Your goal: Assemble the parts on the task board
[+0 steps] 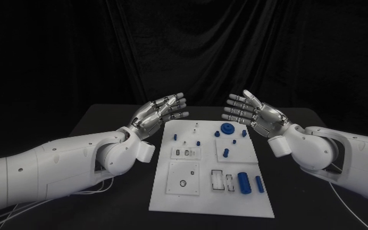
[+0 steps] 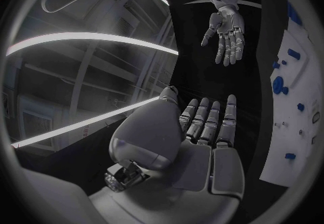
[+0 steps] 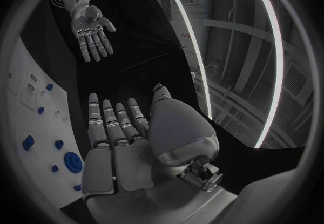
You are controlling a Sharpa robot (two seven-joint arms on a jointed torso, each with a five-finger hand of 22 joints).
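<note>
Task board [image 1: 192, 187] between left hand [image 1: 159, 112], right hand [image 1: 253, 113]

Both arms wore smooth white rounded shells. Left robot hand [image 1: 157, 112] and right robot hand [image 1: 253, 112]: silver metal, segmented fingers. Thin white cables [image 1: 76, 197] trailed under the left arm.

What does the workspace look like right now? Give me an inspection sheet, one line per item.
Surface: black table, bare around the board.
Job's things: white task board lies mid-table; blue parts sit on it, including a large round part near the far edge and a long cylinder near the front right. Whether any part is seated cannot be told.
Clutter: nothing seen.
Hands: left hand and right hand hover either side of the board's far end, fingers extended, holding nothing.
Cables: thin white cables hang below the left arm; one trails by the right arm.
Surroundings: black curtain behind the table.
</note>
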